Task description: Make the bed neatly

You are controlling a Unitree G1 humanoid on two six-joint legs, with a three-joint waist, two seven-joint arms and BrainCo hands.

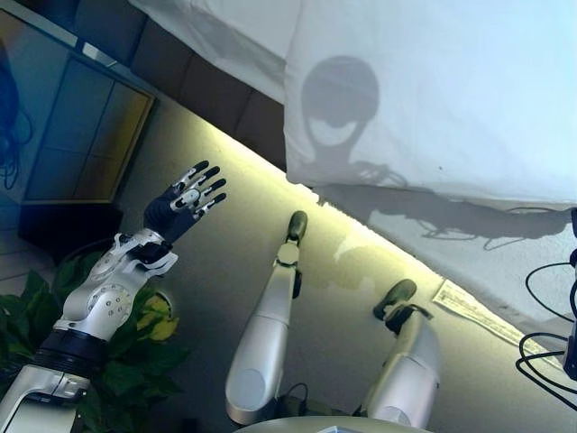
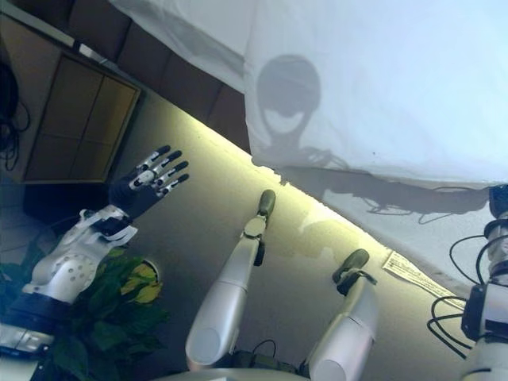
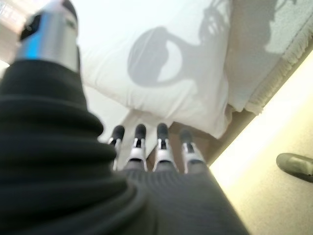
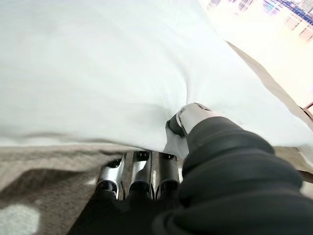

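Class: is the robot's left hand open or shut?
Open: the left hand has straight, spread fingers, holding nothing.

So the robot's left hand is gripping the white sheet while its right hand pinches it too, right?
Not quite. The left hand is open in the air, touching nothing, as the left eye view shows. The right hand does pinch the white sheet.

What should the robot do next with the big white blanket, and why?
Probably bring the left hand over to the white blanket's near edge and grip it. That hand is open in the air, holding nothing, while the right hand already pinches the blanket's edge between thumb and fingers. Two grips should pull it straighter.
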